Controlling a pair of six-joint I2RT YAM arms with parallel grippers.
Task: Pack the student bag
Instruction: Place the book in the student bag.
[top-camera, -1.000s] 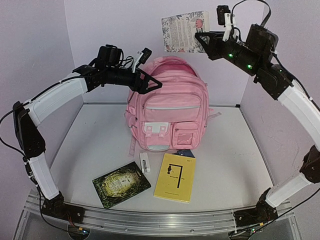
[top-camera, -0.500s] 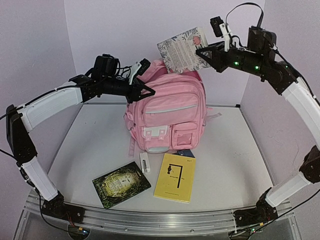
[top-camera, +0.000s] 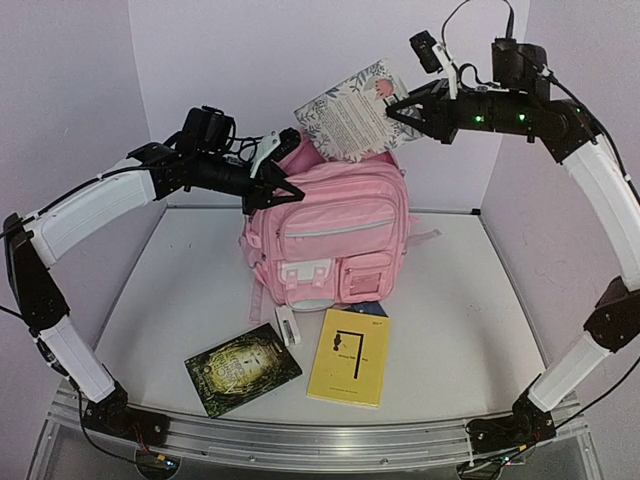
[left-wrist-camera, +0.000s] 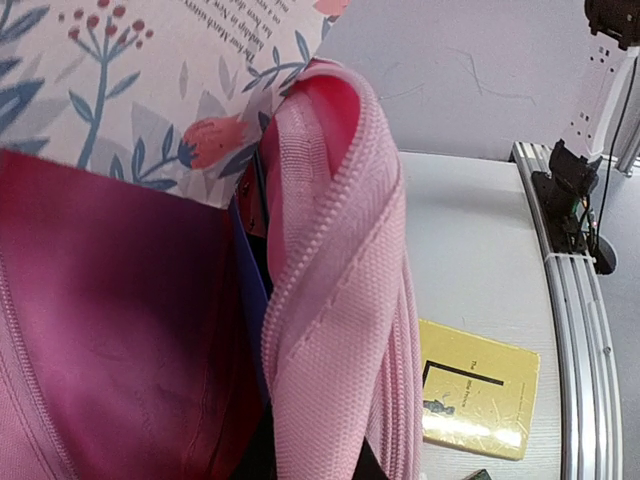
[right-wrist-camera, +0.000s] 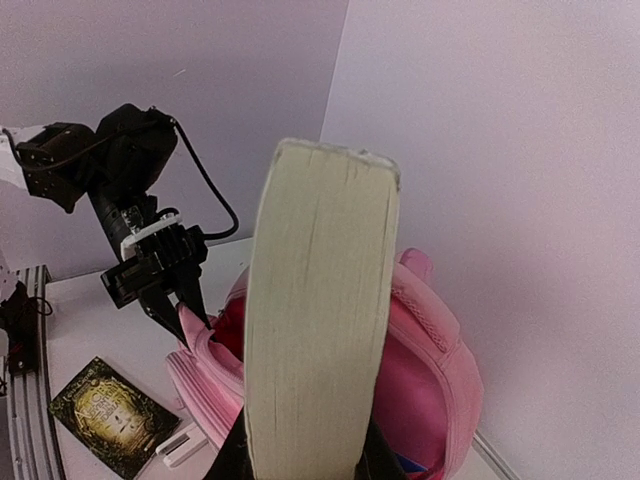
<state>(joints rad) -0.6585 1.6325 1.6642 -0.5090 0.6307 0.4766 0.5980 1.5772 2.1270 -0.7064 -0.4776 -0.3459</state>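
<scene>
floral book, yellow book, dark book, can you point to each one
floral book (top-camera: 345, 115), top external view, middle of its printed cover
yellow book (top-camera: 350, 355), top external view, middle of its front cover
dark book (top-camera: 243, 370), top external view, middle of its front cover

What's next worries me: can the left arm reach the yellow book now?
Probably not yet: the left gripper is clamped on the backpack rim, holding it open; the yellow book lies uncovered.
</scene>
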